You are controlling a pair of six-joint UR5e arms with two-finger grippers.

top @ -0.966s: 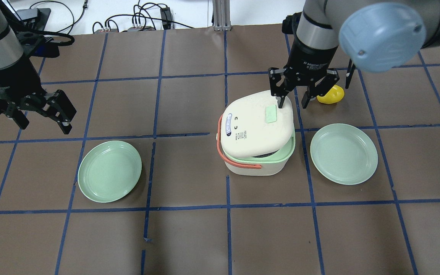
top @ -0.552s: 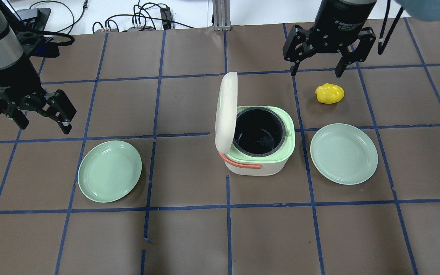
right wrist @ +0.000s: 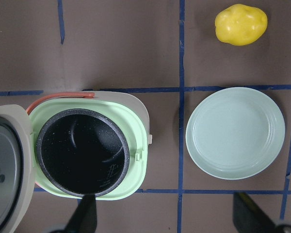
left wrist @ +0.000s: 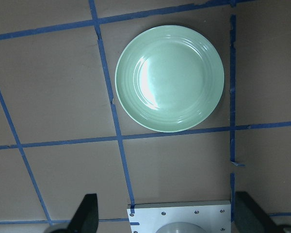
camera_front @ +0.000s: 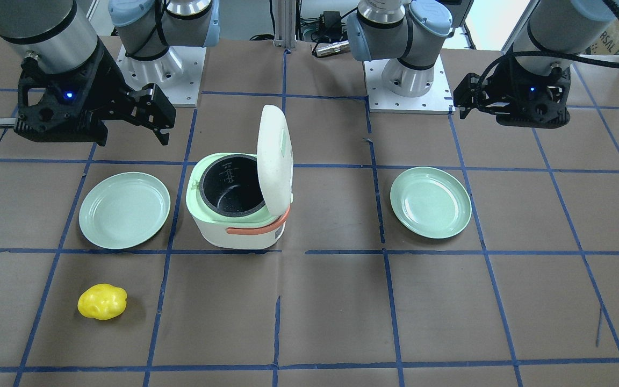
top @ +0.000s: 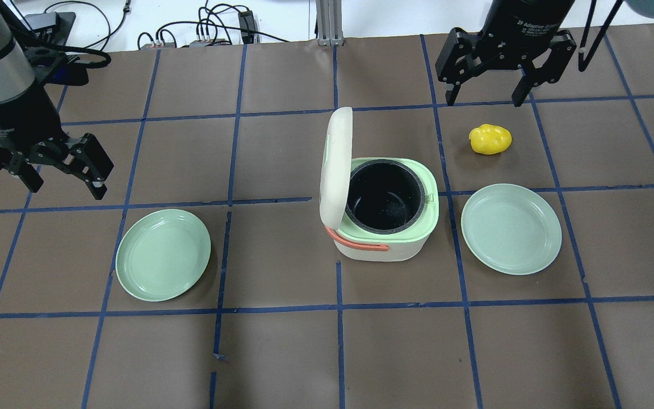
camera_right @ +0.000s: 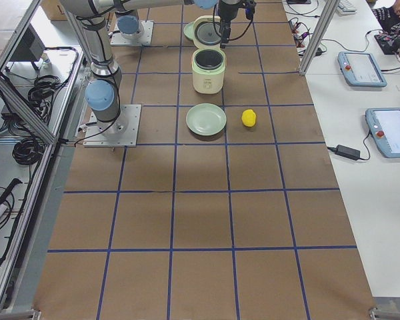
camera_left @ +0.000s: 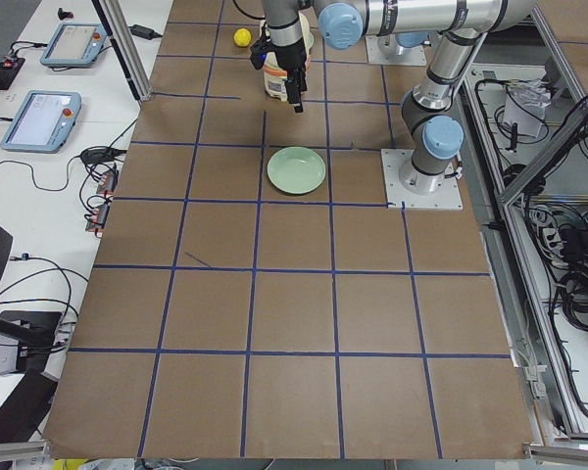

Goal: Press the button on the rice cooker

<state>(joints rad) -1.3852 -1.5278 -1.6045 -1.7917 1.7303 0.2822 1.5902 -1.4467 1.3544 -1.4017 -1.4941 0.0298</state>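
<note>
From overhead you see the lid [top: 335, 165] of the rice cooker [top: 386, 244] only edge-on, its outer face hidden; the right wrist view cuts it at the left edge. Both wrist views crop the fingers [right wrist: 86, 216] at the bottom edge. In the left side view the left gripper [camera_left: 294, 98] covers part of the rice cooker.

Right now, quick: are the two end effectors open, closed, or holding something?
Left end effector: open, holding nothing.
Right end effector: open, holding nothing.
</note>
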